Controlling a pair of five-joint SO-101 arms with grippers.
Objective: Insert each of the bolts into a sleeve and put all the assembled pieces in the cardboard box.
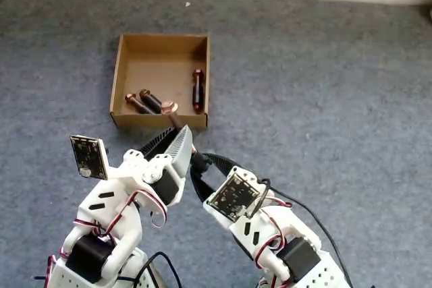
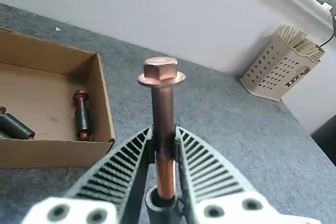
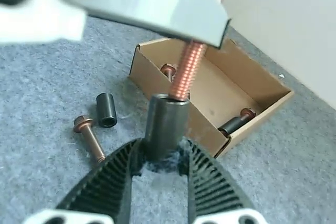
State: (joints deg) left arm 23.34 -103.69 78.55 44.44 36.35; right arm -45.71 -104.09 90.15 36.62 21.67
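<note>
White arm shells [image 1: 108,200], black servos [image 1: 88,254], black ribbed fingers [image 2: 121,166]; red-and-white wires [image 1: 145,200], black cables [image 1: 317,224], circuit boards [image 1: 89,155]

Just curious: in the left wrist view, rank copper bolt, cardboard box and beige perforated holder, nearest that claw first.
1. Copper hex bolt, held in left claw.
2. Brown cardboard box, just ahead.
3. Beige perforated holder, against wall.

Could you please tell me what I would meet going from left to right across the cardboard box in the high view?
Leftmost piece → middle piece → head of the bolt held in the left gripper → right piece, apart from the others.
</note>
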